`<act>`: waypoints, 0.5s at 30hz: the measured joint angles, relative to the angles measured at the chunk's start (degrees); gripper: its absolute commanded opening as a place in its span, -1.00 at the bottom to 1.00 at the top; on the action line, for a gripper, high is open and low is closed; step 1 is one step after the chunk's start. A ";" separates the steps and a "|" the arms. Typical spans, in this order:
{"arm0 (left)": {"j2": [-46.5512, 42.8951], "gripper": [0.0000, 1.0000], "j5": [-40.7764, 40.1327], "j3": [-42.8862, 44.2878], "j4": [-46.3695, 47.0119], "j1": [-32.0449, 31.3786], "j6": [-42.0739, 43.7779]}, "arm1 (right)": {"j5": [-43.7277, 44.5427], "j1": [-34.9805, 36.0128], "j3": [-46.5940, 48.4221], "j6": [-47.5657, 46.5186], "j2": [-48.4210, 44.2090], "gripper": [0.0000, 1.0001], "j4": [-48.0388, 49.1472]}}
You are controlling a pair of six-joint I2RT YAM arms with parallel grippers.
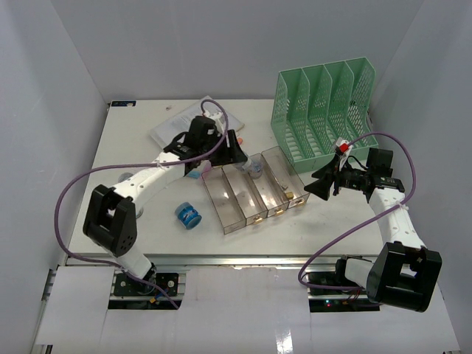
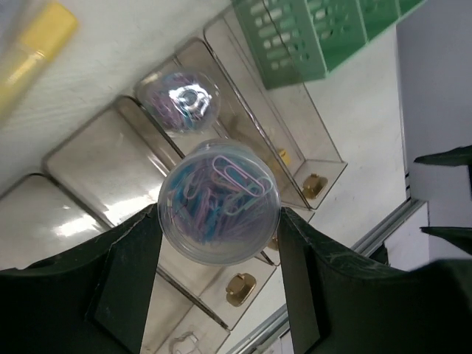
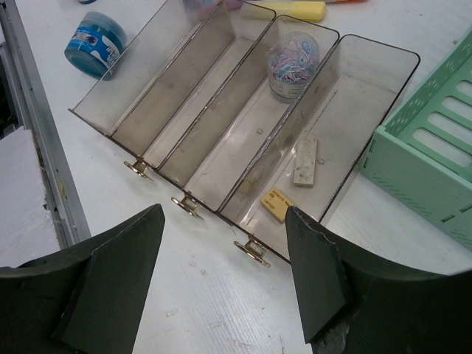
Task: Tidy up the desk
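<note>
The desk is a white tabletop. My left gripper is shut on a clear round tub of pastel paper clips and holds it above the far end of the clear four-compartment tray. A second tub of paper clips stands in the tray's third compartment from the left. It also shows in the left wrist view. My right gripper is open and empty, just in front of the tray's near right corner. Its place in the top view is right of the tray.
A mint-green mesh file rack stands at the back right. A blue jar lies left of the tray. A white eraser and a yellow one lie in the rightmost compartment. A yellow highlighter lies behind the tray. Papers lie at the back.
</note>
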 measured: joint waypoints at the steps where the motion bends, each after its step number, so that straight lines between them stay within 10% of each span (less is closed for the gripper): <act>1: 1.39 -0.84 -0.38 0.22 0.09 -1.73 -0.22 | 0.06 -0.12 0.00 -0.06 0.00 0.46 0.00; 15: 16.45 -0.77 -7.49 11.36 0.24 -14.17 -0.60 | 0.09 -0.58 0.00 -0.26 0.00 0.46 -0.09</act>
